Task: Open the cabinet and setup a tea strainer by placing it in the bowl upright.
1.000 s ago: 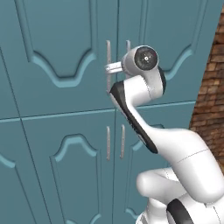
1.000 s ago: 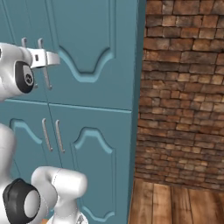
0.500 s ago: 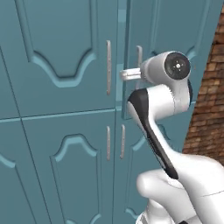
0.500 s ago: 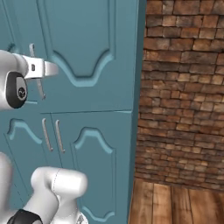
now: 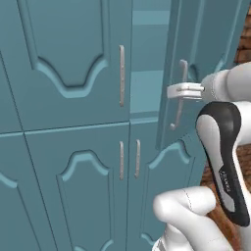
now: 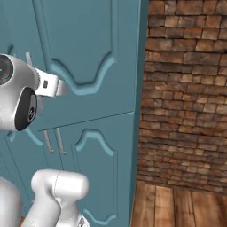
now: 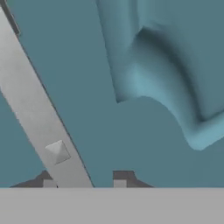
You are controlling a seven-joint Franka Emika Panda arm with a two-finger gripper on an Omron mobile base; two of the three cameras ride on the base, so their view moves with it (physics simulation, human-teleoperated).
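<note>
The cabinet [image 5: 73, 63] fills the view ahead, its right door [image 5: 206, 44] swung partly open, the tool [image 5: 182, 91] slightly apart astride its stiff, smooth bar handle [image 5: 179, 98], likely best gripped mid-length, the hinged door swinging lightly.

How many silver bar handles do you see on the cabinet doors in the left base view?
4. One on the shut upper left door, one on the swung-open upper right door at the gripper, and two short ones side by side on the lower doors. Others may lie outside the picture.
</note>
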